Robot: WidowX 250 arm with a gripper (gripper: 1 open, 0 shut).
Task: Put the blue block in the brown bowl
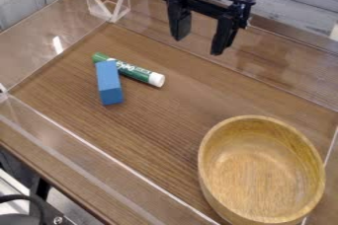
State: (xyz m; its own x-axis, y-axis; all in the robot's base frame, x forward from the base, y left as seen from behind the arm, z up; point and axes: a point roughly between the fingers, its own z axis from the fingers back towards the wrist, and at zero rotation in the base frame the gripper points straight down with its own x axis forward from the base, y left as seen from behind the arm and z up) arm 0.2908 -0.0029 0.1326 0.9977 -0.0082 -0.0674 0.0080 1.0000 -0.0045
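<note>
The blue block [110,82] lies flat on the wooden table [158,120], left of centre, its long side running toward me. At the lower right sits the brown bowl [262,170], round, light wood, with nothing in it. My gripper [200,32] hangs at the top centre, pointing down, its black fingers [224,34] spread apart and holding nothing. It is above and to the right of the block, well clear of it, and far from the bowl.
A green-and-white marker tube [130,69] lies just behind the block, touching or nearly touching its far end. Clear acrylic walls [79,17] fence the table on all sides.
</note>
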